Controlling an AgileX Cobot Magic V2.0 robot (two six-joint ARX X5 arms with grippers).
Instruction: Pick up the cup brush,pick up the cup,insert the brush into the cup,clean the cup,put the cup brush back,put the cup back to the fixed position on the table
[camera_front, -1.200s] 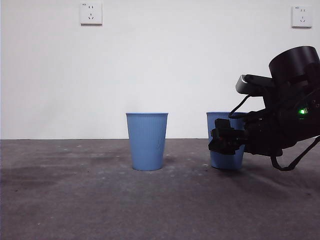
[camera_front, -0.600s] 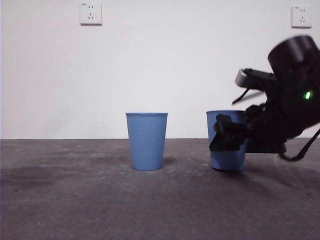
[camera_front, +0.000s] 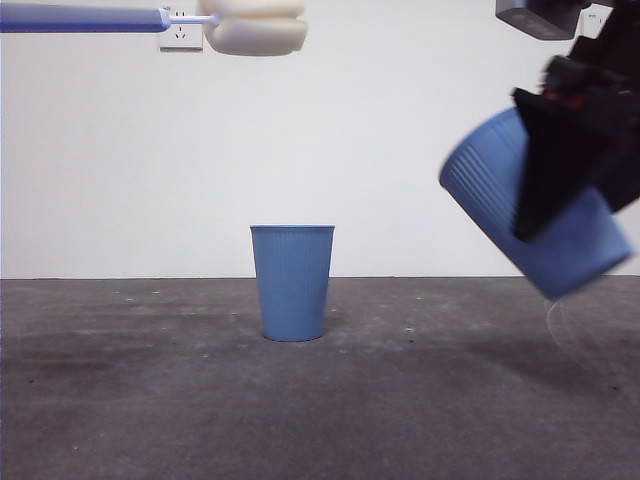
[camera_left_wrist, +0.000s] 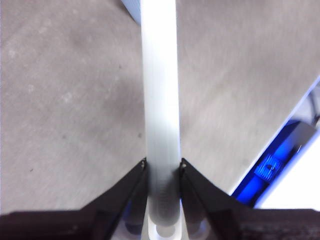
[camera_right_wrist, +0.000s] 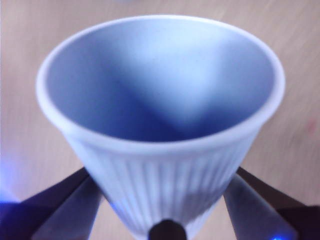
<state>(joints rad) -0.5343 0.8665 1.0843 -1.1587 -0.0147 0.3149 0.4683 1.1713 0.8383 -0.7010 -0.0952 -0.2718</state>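
Note:
My right gripper (camera_front: 570, 170) is shut on a blue ribbed cup (camera_front: 500, 185) and holds it tilted in the air at the right, rim toward the upper left. The right wrist view looks into that cup (camera_right_wrist: 160, 125), which is empty, with a jaw on each side. My left gripper (camera_left_wrist: 162, 167) is shut on the cup brush's grey handle (camera_left_wrist: 160, 95). In the front view the cup brush (camera_front: 85, 18) lies level along the top left, its cream sponge head (camera_front: 255, 25) pointing right. A second blue cup (camera_front: 293, 282) stands upright on the table (camera_front: 150, 400).
A white wall with two power sockets (camera_front: 182, 30) stands behind the table. In the left wrist view a blue and white object (camera_left_wrist: 280, 165) lies beyond the table's edge.
My right gripper has lifted the right cup off the table and tilted it. The cup brush has come into the front view at the top left. The middle cup has not moved.

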